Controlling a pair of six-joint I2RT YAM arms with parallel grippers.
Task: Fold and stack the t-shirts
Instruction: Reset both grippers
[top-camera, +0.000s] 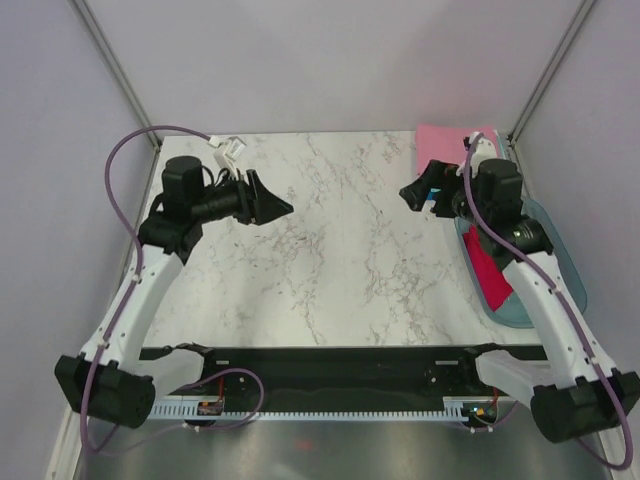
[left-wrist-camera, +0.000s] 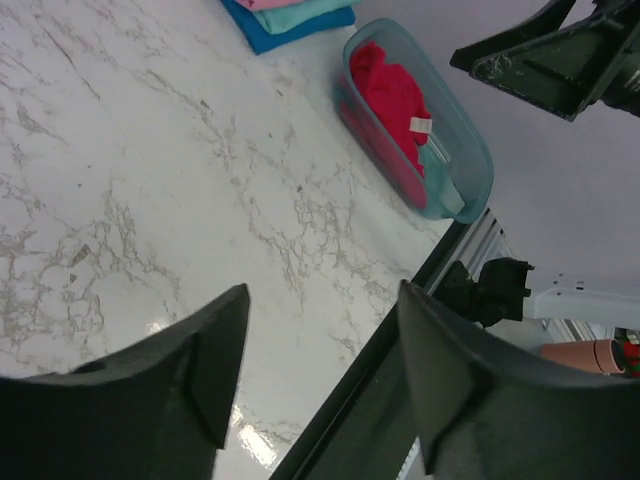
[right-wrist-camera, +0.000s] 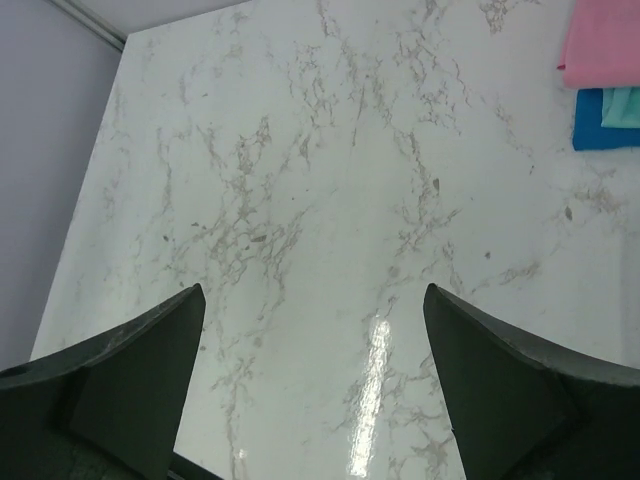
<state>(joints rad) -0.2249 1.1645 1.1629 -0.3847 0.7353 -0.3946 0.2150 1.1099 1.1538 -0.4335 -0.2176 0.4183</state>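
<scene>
A folded stack of t-shirts lies at the table's far right corner, with the light pink shirt (top-camera: 448, 140) on top. The left wrist view shows the teal shirt (left-wrist-camera: 312, 12) and blue shirt (left-wrist-camera: 272, 36) under it. The right wrist view shows pink (right-wrist-camera: 605, 40), teal (right-wrist-camera: 626, 105) and blue (right-wrist-camera: 588, 122). The crimson red shirt (top-camera: 488, 270) with a white tag (left-wrist-camera: 421, 125) lies crumpled in the tub. My left gripper (top-camera: 272, 202) is open and empty above the table's far left (left-wrist-camera: 322, 295). My right gripper (top-camera: 415, 187) is open and empty near the stack (right-wrist-camera: 312, 295).
The clear bluish plastic tub (top-camera: 562, 252) sits at the table's right edge, beside my right arm (left-wrist-camera: 560, 50). The white marble tabletop (top-camera: 340, 250) lies between the arms. Grey walls close in the back and sides. A black rail (top-camera: 330, 360) runs along the near edge.
</scene>
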